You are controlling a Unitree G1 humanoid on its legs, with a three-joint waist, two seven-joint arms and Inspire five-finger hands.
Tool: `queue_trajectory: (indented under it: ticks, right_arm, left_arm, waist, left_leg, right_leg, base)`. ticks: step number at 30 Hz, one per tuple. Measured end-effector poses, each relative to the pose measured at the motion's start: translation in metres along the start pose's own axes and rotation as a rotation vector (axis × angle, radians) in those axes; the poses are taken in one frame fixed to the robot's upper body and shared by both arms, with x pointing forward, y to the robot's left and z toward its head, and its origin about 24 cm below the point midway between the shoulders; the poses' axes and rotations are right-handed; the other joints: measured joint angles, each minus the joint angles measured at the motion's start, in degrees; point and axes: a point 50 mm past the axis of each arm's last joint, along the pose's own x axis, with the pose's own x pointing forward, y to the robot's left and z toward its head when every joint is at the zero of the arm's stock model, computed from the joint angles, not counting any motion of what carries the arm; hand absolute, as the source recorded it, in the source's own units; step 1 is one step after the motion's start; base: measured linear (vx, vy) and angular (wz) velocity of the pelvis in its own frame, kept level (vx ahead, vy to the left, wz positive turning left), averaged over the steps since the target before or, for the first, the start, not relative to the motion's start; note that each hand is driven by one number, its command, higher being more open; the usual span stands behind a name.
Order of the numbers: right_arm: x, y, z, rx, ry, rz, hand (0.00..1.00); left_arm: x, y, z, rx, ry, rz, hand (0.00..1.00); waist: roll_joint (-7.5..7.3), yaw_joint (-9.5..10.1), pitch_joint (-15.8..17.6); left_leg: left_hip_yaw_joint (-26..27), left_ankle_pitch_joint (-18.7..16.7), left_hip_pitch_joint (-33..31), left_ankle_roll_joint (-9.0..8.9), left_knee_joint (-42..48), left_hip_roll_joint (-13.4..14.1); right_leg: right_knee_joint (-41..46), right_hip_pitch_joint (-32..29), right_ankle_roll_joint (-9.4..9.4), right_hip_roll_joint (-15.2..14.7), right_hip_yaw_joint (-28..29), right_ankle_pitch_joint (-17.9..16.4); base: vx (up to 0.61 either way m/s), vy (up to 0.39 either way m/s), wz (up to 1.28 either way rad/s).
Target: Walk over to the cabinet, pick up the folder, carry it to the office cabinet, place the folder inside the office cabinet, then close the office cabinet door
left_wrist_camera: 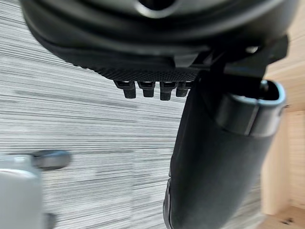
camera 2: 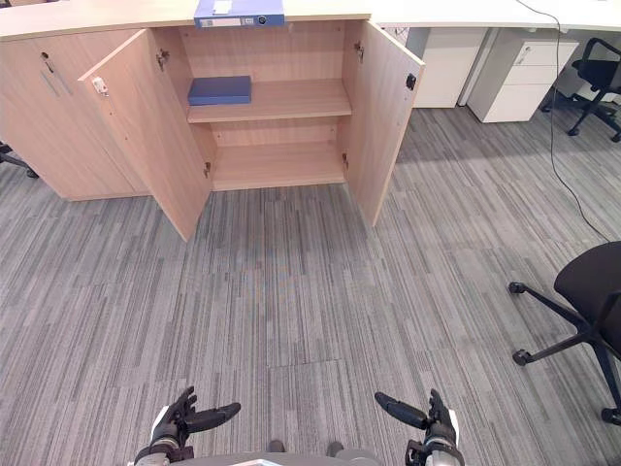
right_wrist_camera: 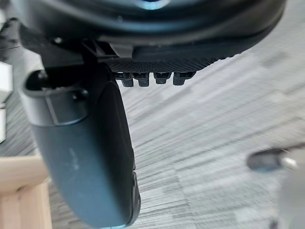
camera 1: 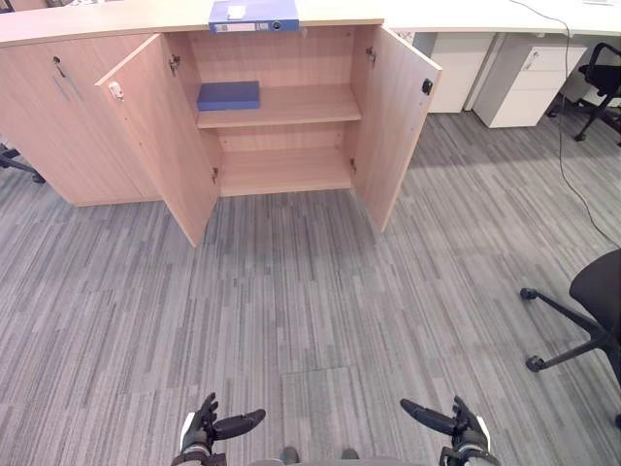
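Light wood-laminate cabinet point(camera 1: 286, 58) is standing at 12 o'clock, both flat rectangular doors swinging wide open: left door point(camera 1: 160, 131) angling toward 11, right door point(camera 1: 393, 121) toward 1, each showing small metal hinges. Blue folder point(camera 1: 254, 15), boxy with a white label and a round spine hole, is lying flat on the smooth countertop point(camera 1: 116, 19) above the opening, its front edge overhanging a bit. A flat blue slab-shaped item point(camera 1: 229, 95) is lying on the left part of the upper shelf point(camera 1: 301, 105); bottom shelf is showing bare wood. Grey striped carpet tiles point(camera 1: 291, 291) are covering the floor between robot and cabinet. Left hand point(camera 1: 201, 427) is hanging low at 7 o'clock, right hand point(camera 1: 464, 427) at 5 o'clock, both dark and matte, well apart from the folder. Both are holding nothing, fingers loose and relaxed, thumbs pointing in toward each other; the wrist views are showing the textured palms over carpet. Black office chair point(camera 1: 600, 291) with a wheeled star base is sitting at 3–4 o'clock. White drawer unit point(camera 1: 529, 83) is standing under a desk at 1–2 o'clock, a second black chair point(camera 1: 604, 78) just beside it.
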Motion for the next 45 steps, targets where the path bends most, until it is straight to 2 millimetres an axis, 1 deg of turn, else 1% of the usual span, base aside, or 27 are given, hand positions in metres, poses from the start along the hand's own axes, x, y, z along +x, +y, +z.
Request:
queue_trajectory:
  ticks: [5,9,12,18,20,21,23,24,25,26,28,30,31,32,33,34,35,36,37,38,39,40,41,42,43,44,45]
  right_arm:
    - [0.003,0.004,0.013,-0.058,-0.050,0.029,1.00]
    - [0.004,0.003,0.015,-0.065,-0.059,0.032,1.00]
    - [0.004,0.003,0.025,-0.066,-0.097,0.033,1.00]
    - [0.010,0.010,0.057,-0.099,-0.202,0.055,1.00]
    - [0.011,0.011,0.061,-0.098,-0.212,0.050,1.00]
    - [0.011,0.013,0.062,-0.103,-0.216,0.052,1.00]
    - [0.011,0.017,0.063,-0.115,-0.220,0.065,1.00]
    - [0.010,0.021,0.064,-0.124,-0.227,0.080,1.00]
    - [0.008,0.024,0.063,-0.135,-0.231,0.094,1.00]
    - [0.007,0.024,0.061,-0.137,-0.229,0.094,1.00]
    - [0.007,0.023,0.061,-0.137,-0.229,0.092,1.00]
    - [0.008,0.020,0.067,-0.155,-0.246,0.087,1.00]
    - [0.009,0.020,0.071,-0.175,-0.259,0.093,1.00]
    - [0.009,0.021,0.072,-0.179,-0.262,0.097,1.00]
    - [0.009,0.021,0.072,-0.182,-0.264,0.100,1.00]
    - [0.007,0.020,0.068,-0.184,-0.254,0.097,1.00]
    - [0.011,0.023,0.080,-0.179,-0.280,0.100,1.00]
    - [0.011,0.024,0.082,-0.174,-0.288,0.099,1.00]
    - [0.010,0.024,0.084,-0.175,-0.296,0.100,1.00]
    - [0.009,0.024,0.082,-0.181,-0.296,0.106,1.00]
    - [0.009,0.026,0.081,-0.187,-0.295,0.113,1.00]
    - [0.008,0.033,0.080,-0.181,-0.295,0.127,1.00]
    - [0.007,0.038,0.080,-0.170,-0.300,0.136,1.00]
    - [0.005,0.044,0.080,-0.153,-0.306,0.149,1.00]
    - [0.005,0.046,0.081,-0.146,-0.310,0.154,1.00]
    - [0.005,0.046,0.082,-0.145,-0.311,0.155,1.00]
    - [0.006,0.045,0.083,-0.146,-0.314,0.151,1.00]
  left_arm:
    - [0.000,0.004,0.011,-0.020,-0.056,0.014,1.00]
    - [-0.002,0.006,0.011,-0.022,-0.065,0.016,1.00]
    - [-0.002,0.005,0.012,-0.025,-0.069,0.014,1.00]
    - [-0.004,-0.003,0.029,-0.074,-0.150,0.004,1.00]
    - [-0.005,-0.007,0.034,-0.100,-0.174,-0.002,1.00]
    - [-0.006,-0.008,0.037,-0.111,-0.190,-0.003,1.00]
    - [-0.006,-0.006,0.036,-0.113,-0.188,0.004,1.00]
    - [-0.007,-0.005,0.036,-0.116,-0.188,0.009,1.00]
    - [-0.006,-0.003,0.039,-0.105,-0.196,0.015,1.00]
    - [-0.006,-0.002,0.040,-0.097,-0.198,0.022,1.00]
    - [-0.004,-0.001,0.044,-0.095,-0.209,0.026,1.00]
    - [0.002,-0.007,0.062,-0.113,-0.256,0.019,1.00]
    - [0.005,-0.010,0.073,-0.113,-0.286,0.009,1.00]
    - [0.005,-0.011,0.077,-0.107,-0.298,0.005,1.00]
    - [0.006,-0.010,0.079,-0.102,-0.303,0.005,1.00]
    - [0.006,-0.011,0.077,-0.099,-0.296,0.001,1.00]
    - [0.008,-0.017,0.080,-0.103,-0.299,-0.016,1.00]
    - [0.009,-0.021,0.082,-0.099,-0.301,-0.030,1.00]
    - [0.008,-0.027,0.079,-0.111,-0.290,-0.045,1.00]
    - [0.008,-0.031,0.072,-0.122,-0.267,-0.048,1.00]
    - [0.007,-0.031,0.069,-0.125,-0.259,-0.049,1.00]
    - [0.006,-0.028,0.069,-0.129,-0.271,-0.042,1.00]
    - [0.007,-0.027,0.072,-0.134,-0.277,-0.034,1.00]
    - [0.007,-0.026,0.074,-0.137,-0.286,-0.031,1.00]
    - [0.007,-0.026,0.074,-0.136,-0.287,-0.034,1.00]
    - [0.007,-0.027,0.074,-0.134,-0.284,-0.038,1.00]
    - [0.007,-0.028,0.072,-0.129,-0.279,-0.048,1.00]
  waist:
    - [0.11,-0.30,1.37]
    - [0.19,-0.42,1.43]
    - [0.27,-0.50,1.82]
    - [1.29,-0.15,3.62]
    - [1.81,-0.02,3.90]
    - [1.70,0.18,4.03]
    - [1.78,0.30,4.22]
    - [1.88,0.12,4.62]
    - [1.65,-0.29,5.80]
    - [1.83,-0.51,6.12]
    - [2.01,-1.28,6.50]
    - [3.83,-1.98,9.08]
    - [4.80,-2.40,10.08]
    - [4.64,-2.69,10.18]
    - [4.35,-2.94,10.24]
    - [4.25,-3.65,10.15]
    - [5.91,-3.58,10.76]
    - [5.61,-3.98,10.80]
    - [5.47,-4.03,10.85]
    - [5.25,-4.24,11.03]
    - [4.63,-3.98,11.42]
    - [4.82,-2.87,11.63]
    - [4.30,-1.88,11.98]
    - [2.99,-0.86,12.57]
    - [2.30,-0.37,12.96]
    - [2.02,0.10,13.11]
    - [1.69,0.56,13.25]
  left_leg:
    - [-0.04,-0.53,0.96,-0.82,-0.29,0.05]
    - [-0.05,-0.91,0.95,-1.41,-0.44,0.07]
    - [0.19,-1.67,0.52,-1.95,0.42,0.06]
    - [2.80,-8.95,-7.70,-0.16,12.78,0.80]
    - [2.92,-11.57,-9.80,0.49,16.13,0.97]
    - [3.32,-13.78,-10.69,1.43,18.68,0.73]
    - [3.69,-15.36,-10.08,2.01,19.53,0.49]
    - [3.45,-16.08,-8.60,2.81,19.40,0.23]
    - [2.65,-16.83,-6.12,3.78,19.20,-0.28]
    - [1.87,-17.72,-4.08,4.09,18.79,-0.47]
    - [-0.01,-18.12,-1.30,4.09,16.90,-0.66]
    - [-2.87,-18.08,3.39,4.03,13.07,1.72]
    - [-4.11,-17.82,5.35,2.98,11.06,3.47]
    - [-4.60,-17.78,6.15,1.62,10.44,3.91]
    - [-5.18,-18.33,7.95,-0.05,9.79,4.61]
    - [-5.93,-19.65,10.42,-2.42,9.98,5.75]
    - [-6.07,-18.40,9.63,-5.62,12.94,8.01]
    - [-6.22,-16.54,9.00,-8.29,15.10,7.55]
    - [-4.99,-11.10,7.54,-8.74,22.34,7.59]
    - [-3.37,-1.73,3.90,-8.88,34.42,8.21]
    - [-2.73,0.35,1.02,-9.11,41.73,9.39]
    - [-0.23,-4.26,-5.15,-6.94,55.62,12.60]
    - [1.11,-7.04,-9.61,-5.88,61.45,14.18]
    - [3.33,-9.51,-15.41,-4.13,62.46,14.98]
    - [4.92,-10.77,-19.08,-3.00,59.57,14.71]
    - [6.12,-11.43,-20.90,-2.72,55.74,14.35]
    - [6.75,-11.59,-24.05,-3.01,45.52,12.61]
  right_leg:
    - [-0.48,1.21,0.01,-0.04,-0.57,0.00]
    - [-0.65,1.21,0.03,-0.07,-0.72,-0.02]
    - [-0.63,1.18,0.19,-0.19,-0.70,-0.13]
    - [0.75,-2.36,1.25,-0.49,0.03,-1.96]
    - [5.44,-5.09,1.85,-0.55,0.04,-4.76]
    - [12.59,-8.34,2.97,-1.03,0.16,-8.35]
    - [21.45,-11.79,4.19,-1.68,-0.59,-10.35]
    - [33.26,-16.69,4.46,-2.53,-2.38,-10.07]
    - [40.78,-20.16,4.12,-3.47,-4.18,-11.70]
    - [41.91,-22.15,3.02,-3.84,-5.36,-13.03]
    - [40.36,-25.15,2.77,-4.16,-7.10,-13.85]
    - [32.37,-29.09,0.77,-2.61,-10.32,-12.09]
    - [24.25,-31.28,0.97,-1.60,-11.91,-7.65]
    - [19.56,-31.94,0.88,-1.23,-12.09,-4.26]
    - [13.85,-32.43,0.20,-0.99,-11.69,2.39]
    - [13.08,-31.67,-2.36,-0.86,-11.27,13.62]
    - [19.57,-32.79,-4.69,-0.50,-12.77,8.74]
    - [21.80,-32.78,-4.17,-1.03,-13.06,6.39]
    - [23.71,-30.29,-4.40,-1.41,-13.56,3.33]
    - [21.27,-24.46,-4.25,-1.18,-13.75,0.76]
    - [18.76,-20.92,-4.35,-0.66,-13.55,0.18]
    - [14.42,-14.97,-4.92,1.20,-13.02,-0.22]
    - [11.71,-11.26,-5.32,1.89,-12.72,-0.48]
    - [7.82,-6.41,-5.37,2.18,-12.14,-1.01]
    - [5.36,-3.32,-5.19,2.10,-11.76,-1.19]
    - [4.06,-1.76,-4.94,1.93,-11.33,-1.37]
    - [2.32,0.85,-4.25,1.44,-10.42,-2.34]
  base:
    - [0.08,0.003,0.03]
    - [0.04,-0.006,0.02]
    - [0.00,0.000,0.00]
    - [-0.03,0.010,-0.17]
    - [0.02,0.064,-0.06]
    - [0.06,0.074,-0.10]
    - [0.10,0.081,-0.17]
    - [0.21,0.099,0.02]
    - [0.33,0.106,0.22]
    - [0.33,0.070,0.35]
    - [0.43,0.023,0.52]
    - [0.62,-0.060,0.80]
    - [0.55,-0.094,0.69]
    - [0.47,-0.093,0.71]
    - [0.56,-0.138,0.70]
    - [0.72,-0.195,0.56]
    - [0.84,-0.250,0.49]
    - [0.80,-0.260,0.29]
    - [0.80,-0.289,0.38]
    - [0.68,-0.239,0.24]
    - [0.65,-0.203,0.03]
    - [0.58,-0.146,-0.18]
    - [0.66,-0.150,-0.24]
    - [0.52,-0.109,-0.13]
    - [0.42,-0.067,-0.10]
    - [0.42,-0.026,-0.19]
    - [0.53,0.011,-0.31]
